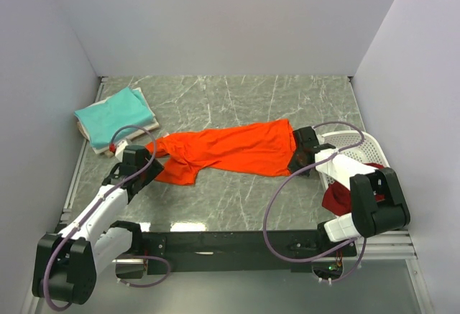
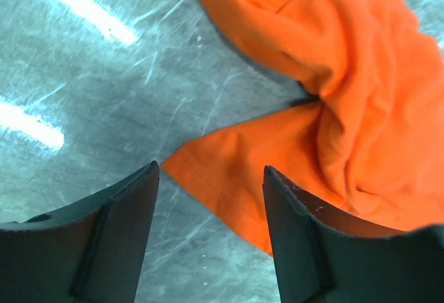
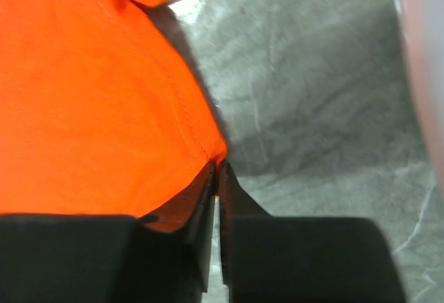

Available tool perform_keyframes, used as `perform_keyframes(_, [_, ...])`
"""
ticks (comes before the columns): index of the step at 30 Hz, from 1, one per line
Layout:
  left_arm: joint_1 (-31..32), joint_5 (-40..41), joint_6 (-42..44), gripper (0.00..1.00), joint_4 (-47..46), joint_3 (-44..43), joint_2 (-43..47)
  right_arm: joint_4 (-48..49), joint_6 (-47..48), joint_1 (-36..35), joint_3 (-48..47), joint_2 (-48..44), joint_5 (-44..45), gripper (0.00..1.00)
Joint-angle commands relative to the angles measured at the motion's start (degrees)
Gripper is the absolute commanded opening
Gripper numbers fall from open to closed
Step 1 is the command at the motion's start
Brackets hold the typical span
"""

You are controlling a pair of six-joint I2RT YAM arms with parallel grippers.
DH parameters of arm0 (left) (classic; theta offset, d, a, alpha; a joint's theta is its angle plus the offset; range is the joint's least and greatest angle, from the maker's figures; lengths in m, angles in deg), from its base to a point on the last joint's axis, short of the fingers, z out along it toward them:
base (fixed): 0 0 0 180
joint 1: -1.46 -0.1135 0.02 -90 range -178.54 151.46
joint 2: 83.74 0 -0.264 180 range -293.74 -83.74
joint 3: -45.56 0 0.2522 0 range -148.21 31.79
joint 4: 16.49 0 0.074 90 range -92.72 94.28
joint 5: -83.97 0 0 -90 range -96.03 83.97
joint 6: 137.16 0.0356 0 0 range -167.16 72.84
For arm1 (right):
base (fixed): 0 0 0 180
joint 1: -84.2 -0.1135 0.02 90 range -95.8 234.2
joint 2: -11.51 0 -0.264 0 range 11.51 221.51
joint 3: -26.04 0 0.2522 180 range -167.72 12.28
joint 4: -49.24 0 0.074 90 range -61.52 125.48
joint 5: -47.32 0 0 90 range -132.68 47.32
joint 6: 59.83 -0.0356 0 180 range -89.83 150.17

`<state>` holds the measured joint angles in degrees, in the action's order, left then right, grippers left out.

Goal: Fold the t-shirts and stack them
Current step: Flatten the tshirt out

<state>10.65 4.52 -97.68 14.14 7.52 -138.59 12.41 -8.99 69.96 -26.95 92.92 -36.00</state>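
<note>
Mid-frame: orange shirt (image 1: 230, 150) lying rumpled on bench (image 1: 237, 91). Right pincer (image 3: 216, 178) pinching its edge (jaws pressed tight). Left pincer (image 2: 210, 172) spread above a corner.

A: Item 1?

B: orange t-shirt (image 3: 90, 95). Fills the left half and upper left of the frame. A stitched hem curves down its right edge to a corner at lower centre. A loose fold sits at the top, throwing a dark shadow to its right.

A: Item 2?

B: right gripper (image 3: 217, 178). 2 black fingers (image 3: 291, 247) along the bottom edge, tips pressed together with that hem corner pinched between them.

A: Item 3?

B: table (image 3: 312, 95). Grey marbled surface with pale veins, filling the right half.

A: Anything else?

B: 1 pale strip (image 3: 423, 53) at the far right edge, too blurred to identify.
</note>
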Motion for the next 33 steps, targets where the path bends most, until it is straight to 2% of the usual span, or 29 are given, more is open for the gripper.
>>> perform_keyframes(1, [-0.31,1.41,-1.16,0.65,-1.66,1.50,0.97,0.39,0.48,0.09,0.11,2.70,-0.87,0.05])
perform_keyframes(3, [-0.31,1.41,-1.51,0.63,-1.92,2.47,1.23,0.13,0.66,0.18,0.28,2.62,-0.79,0.00])
perform_keyframes(15, [-0.31,0.53,-1.68,0.45,-4.91,4.15,-2.01,-0.31,0.57,0.09,0.99,1.91,-0.61,0.00])
perform_keyframes(28, [-0.31,-0.88,-1.07,0.43,-5.79,2.56,-7.90,0.13,0.31,0.18,1.34,1.56,-1.23,0.00])
perform_keyframes(33, [-0.31,-1.40,-0.81,0.21,-5.79,2.21,-9.05,0.22,0.22,0.09,1.69,1.12,-1.32,0.00])
